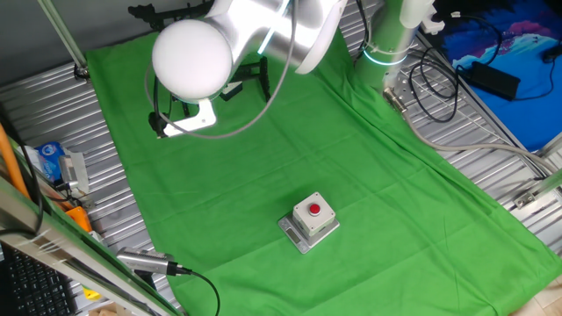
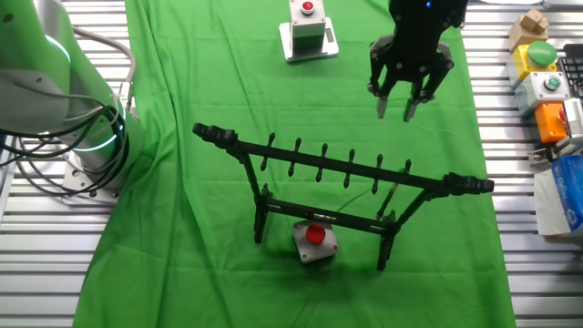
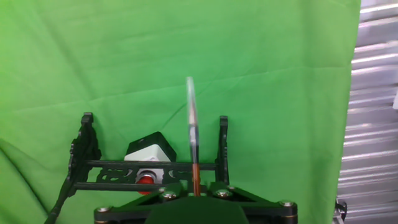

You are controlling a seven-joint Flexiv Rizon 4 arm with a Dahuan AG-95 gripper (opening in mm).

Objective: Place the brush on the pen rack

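The pen rack (image 2: 346, 166) is a black frame standing mid-cloth. It also shows in the hand view (image 3: 152, 165) and, mostly behind the arm, in one fixed view (image 1: 263, 77). My gripper (image 2: 395, 116) hangs above and behind the rack, with its fingertips apart and green cloth showing between them. In the hand view the thin brush (image 3: 192, 134), reddish-brown low and pale and blurred at the top, runs up from between the jaws of my gripper (image 3: 194, 186), with cloth visible beside it. A thin line like the brush (image 2: 388, 200) hangs by the rack's right leg.
A grey box with a red button (image 2: 314, 241) sits under the rack, and another (image 2: 307, 32) sits out on the cloth, well in from its edges. The robot base (image 2: 82, 137) stands to the left. Button boxes (image 2: 547, 82) line the right side. A silver tool with a cable (image 1: 145, 261) lies off the cloth.
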